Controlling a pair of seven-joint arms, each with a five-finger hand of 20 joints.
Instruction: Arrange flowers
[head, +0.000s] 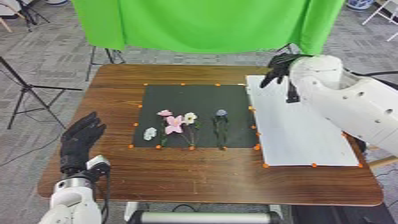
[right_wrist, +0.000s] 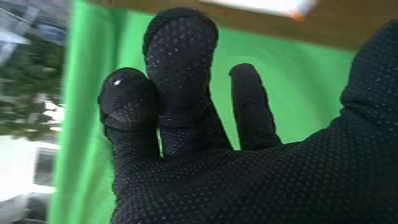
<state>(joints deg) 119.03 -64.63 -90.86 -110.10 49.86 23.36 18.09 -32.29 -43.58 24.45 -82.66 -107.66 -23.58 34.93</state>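
In the head view, my left hand (head: 82, 137) is at the table's left side, fingers straight and relaxed, holding nothing. My right hand (head: 282, 65) is over the far end of the white sheet, beyond the flowers, fingers loosely bent. In the right wrist view, my right hand (right_wrist: 231, 175) has its fingers extended and apart, with nothing held. On the dark mat (head: 187, 95) lie a small pink flower (head: 164, 113), a larger pink flower (head: 174, 123), a white flower (head: 190, 118) and a blue-violet flower (head: 221, 113), stems toward the near edge. A white bloom (head: 150, 133) lies at the mat's left.
A white sheet (head: 306, 145) with orange markers along its edges covers the table's right part. Orange markers also line the dark mat. Green cloth (head: 204, 25) hangs beyond the brown table (head: 160, 175). A black tripod (head: 28, 87) stands on the left.
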